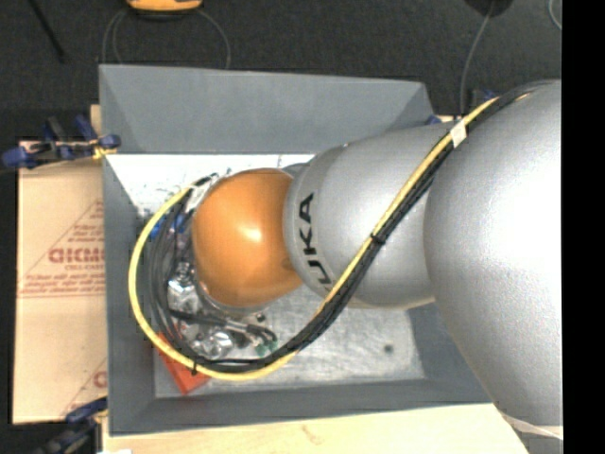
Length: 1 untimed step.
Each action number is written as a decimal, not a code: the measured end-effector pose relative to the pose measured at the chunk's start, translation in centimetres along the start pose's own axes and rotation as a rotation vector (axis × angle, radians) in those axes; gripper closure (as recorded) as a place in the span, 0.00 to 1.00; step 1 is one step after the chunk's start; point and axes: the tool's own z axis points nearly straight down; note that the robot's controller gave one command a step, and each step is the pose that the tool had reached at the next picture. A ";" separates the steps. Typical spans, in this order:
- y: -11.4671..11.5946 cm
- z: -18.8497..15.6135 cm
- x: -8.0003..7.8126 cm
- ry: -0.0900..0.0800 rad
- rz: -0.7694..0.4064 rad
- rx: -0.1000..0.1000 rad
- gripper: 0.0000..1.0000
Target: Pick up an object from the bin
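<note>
Orange-red piece [177, 375], flat and with a pointed corner, lies on the floor of the bin [265, 112] close to its lower left corner, and it is the one loose thing that can be made out near the hand [210, 339]. Part of the orange-red piece is hidden under the cables, so its full shape cannot be told. The hand is low in the left half of the bin, just above and to the right of that piece. Of the hand, some shiny metal parts and dark wiring show beneath the round orange cover [244, 239] on the wrist. Whether the hand is wide, narrow or holding anything cannot be told, since the cover and the wiring hide its tip. The grey arm [406, 225] reaches in from the right and lies across most of the bin, hiding the middle of the floor. A yellow cable [138, 282] runs down along the arm, loops round the left side of the cover and passes over the orange-red piece, with a black cable [312, 329] beside it. To the lower right of the hand a stretch of pale, scuffed floor [378, 334] shows.
</note>
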 end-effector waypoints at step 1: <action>-0.5 2.8 -0.7 0.010 -0.082 0.003 1.00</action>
